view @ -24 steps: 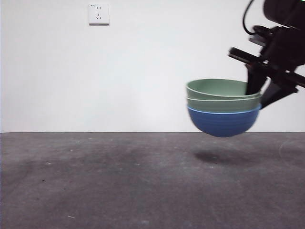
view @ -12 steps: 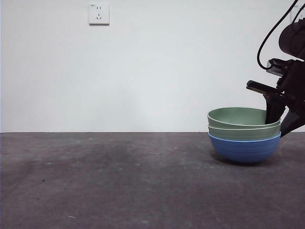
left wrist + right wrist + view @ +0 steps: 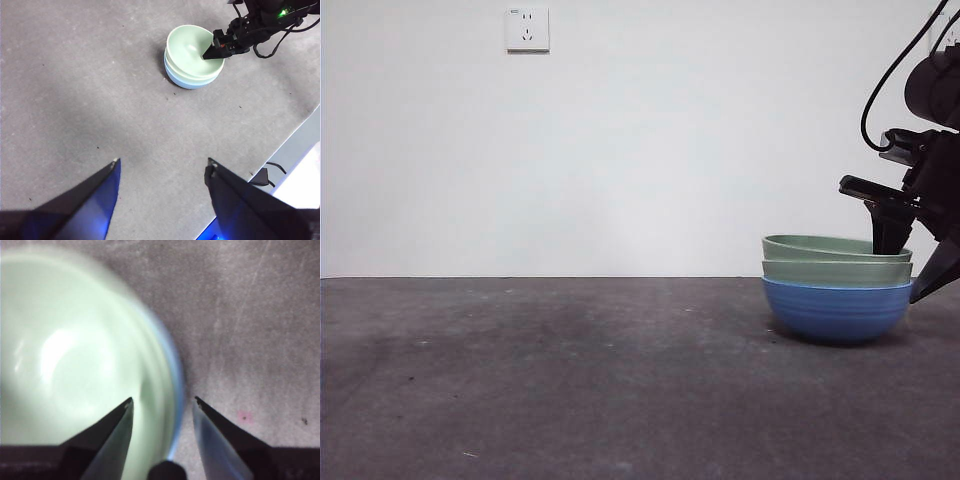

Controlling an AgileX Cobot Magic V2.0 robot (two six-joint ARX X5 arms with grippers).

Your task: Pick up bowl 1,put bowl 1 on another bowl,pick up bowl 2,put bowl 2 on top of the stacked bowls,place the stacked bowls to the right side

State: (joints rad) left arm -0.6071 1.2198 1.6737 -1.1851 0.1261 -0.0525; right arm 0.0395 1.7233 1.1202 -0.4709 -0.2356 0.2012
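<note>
The stacked bowls rest level on the table at the right of the front view. The blue bowl (image 3: 837,311) is at the bottom, with a pale green bowl (image 3: 837,271) nested in it and a second green bowl (image 3: 835,246) on top. My right gripper (image 3: 905,270) is open and straddles the stack's right rim, one jaw inside the top bowl and one outside. Its wrist view shows the green bowl (image 3: 65,355) and the blue rim (image 3: 178,385) between the spread jaws of the right gripper (image 3: 163,400). My left gripper (image 3: 163,161) hangs open and empty high above the table, well away from the stack (image 3: 192,55).
A white wall with a socket (image 3: 527,28) stands behind the table. The table's edge (image 3: 300,135) runs well away from the stack on the right arm's side, with a cable (image 3: 274,167) beyond it. Grey tabletop (image 3: 570,370) stretches left of the bowls.
The right gripper carried the stack down and to the right from mid-air onto the table. The tilted bowls have settled level, and the jaws have opened around the rim.
</note>
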